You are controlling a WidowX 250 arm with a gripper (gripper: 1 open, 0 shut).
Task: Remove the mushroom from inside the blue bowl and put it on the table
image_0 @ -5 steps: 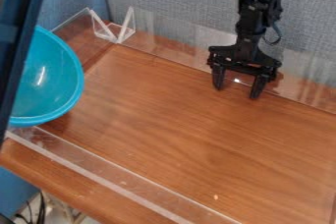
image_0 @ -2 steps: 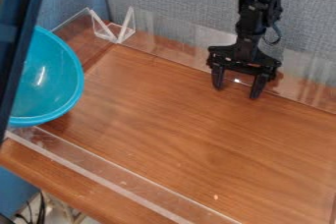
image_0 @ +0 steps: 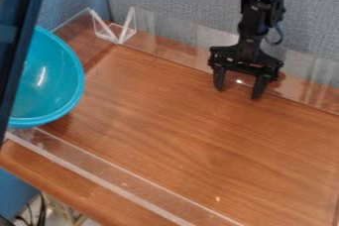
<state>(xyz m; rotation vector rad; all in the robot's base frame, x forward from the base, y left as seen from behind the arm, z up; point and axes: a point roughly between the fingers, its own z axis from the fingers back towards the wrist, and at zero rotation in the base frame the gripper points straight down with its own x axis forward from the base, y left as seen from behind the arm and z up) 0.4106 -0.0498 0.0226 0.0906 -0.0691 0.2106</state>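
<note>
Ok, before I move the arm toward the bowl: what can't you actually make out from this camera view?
- Mushroom: not visible. The blue bowl is cut off by the left edge and a dark strip in the foreground, so part of its inside is hidden.
- Gripper: open above the table at the far right; whether its fingertips touch the wood cannot be told from this angle.
- Arm above the wrist: cut off by the top edge.

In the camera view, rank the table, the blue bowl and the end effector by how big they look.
1. Table, fills most of the frame.
2. Blue bowl, partly cut off at the left and nearer the camera, so its true size is unsure.
3. End effector, open, farther back.
</note>
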